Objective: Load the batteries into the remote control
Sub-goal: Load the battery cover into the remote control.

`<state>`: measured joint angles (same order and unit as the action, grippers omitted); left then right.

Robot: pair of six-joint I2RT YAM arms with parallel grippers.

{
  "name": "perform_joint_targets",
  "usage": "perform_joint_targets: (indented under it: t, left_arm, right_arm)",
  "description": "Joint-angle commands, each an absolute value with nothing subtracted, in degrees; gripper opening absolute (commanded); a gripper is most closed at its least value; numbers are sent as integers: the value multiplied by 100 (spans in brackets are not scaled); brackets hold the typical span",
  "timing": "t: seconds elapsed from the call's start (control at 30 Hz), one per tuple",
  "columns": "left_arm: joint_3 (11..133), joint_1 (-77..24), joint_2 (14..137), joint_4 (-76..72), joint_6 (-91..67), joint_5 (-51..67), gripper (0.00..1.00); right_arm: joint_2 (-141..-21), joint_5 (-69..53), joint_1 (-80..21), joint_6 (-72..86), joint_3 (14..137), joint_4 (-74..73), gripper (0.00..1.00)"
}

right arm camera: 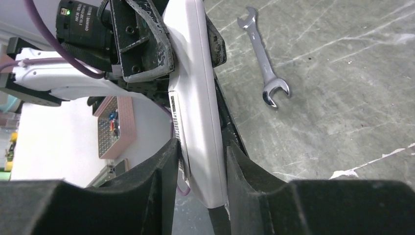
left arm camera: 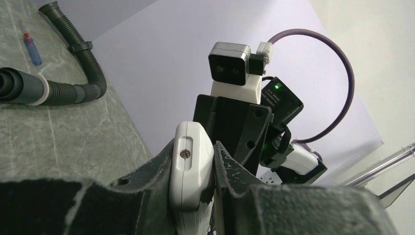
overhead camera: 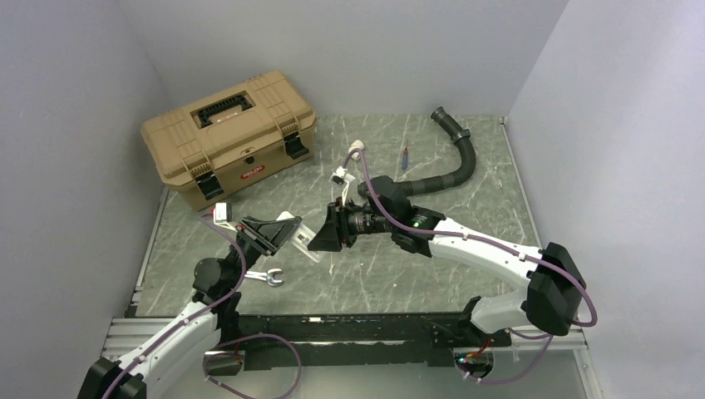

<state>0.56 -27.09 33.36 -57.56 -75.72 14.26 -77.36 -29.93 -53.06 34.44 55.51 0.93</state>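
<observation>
The remote control (overhead camera: 299,236), a slim white bar, is held in the air above the table between my two grippers. My left gripper (overhead camera: 278,235) is shut on one end; in the left wrist view that end (left arm camera: 192,169) sits clamped between the fingers (left arm camera: 193,147). My right gripper (overhead camera: 320,238) is shut on the other end; in the right wrist view the remote's long edge (right arm camera: 195,98) runs up from between its fingers (right arm camera: 200,149) to the left gripper. No batteries show in any view.
A tan toolbox (overhead camera: 229,137) stands at the back left. A black corrugated hose (overhead camera: 453,162) lies at the back right. A silver wrench (overhead camera: 268,277) lies below the left gripper. A red-and-blue stick (overhead camera: 405,157) and white pipe fittings (overhead camera: 356,148) lie near the back.
</observation>
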Motion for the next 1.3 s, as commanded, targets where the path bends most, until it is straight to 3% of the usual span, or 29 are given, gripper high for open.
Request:
perform_joint_targets:
  t: [0.0, 0.1, 0.2, 0.27, 0.5, 0.83, 1.27]
  left_arm:
    - [-181, -2800, 3238, -7130, -7831, 1862, 0]
    - [-147, -2803, 3286, -7191, -7831, 1921, 0]
    - [-176, -2802, 3355, -7280, -7871, 1923, 0]
    - [-207, -2795, 3418, -7382, -7900, 1915, 0]
    - [-211, -2796, 3509, -7330, -7891, 1910, 0]
    - [-82, -2799, 3198, -6480, -7657, 1991, 0]
    - [103, -2798, 3511, -6971, -7697, 2357, 0]
  right_arm:
    - [-7731, -2776, -5083, 3518, 5241, 387, 18]
    - [-7707, -2897, -5041, 3541, 5233, 467, 22]
    - [-7687, -2889, -5014, 3520, 5279, 397, 52]
    - [-7676, -2875, -4991, 3507, 5303, 352, 62]
    - [-7538, -2849, -4932, 3503, 5282, 356, 78]
    - [-7237, -3246, -4876, 3377, 5221, 771, 89]
    - [-7067, -4016, -4854, 3205, 5159, 1116, 91]
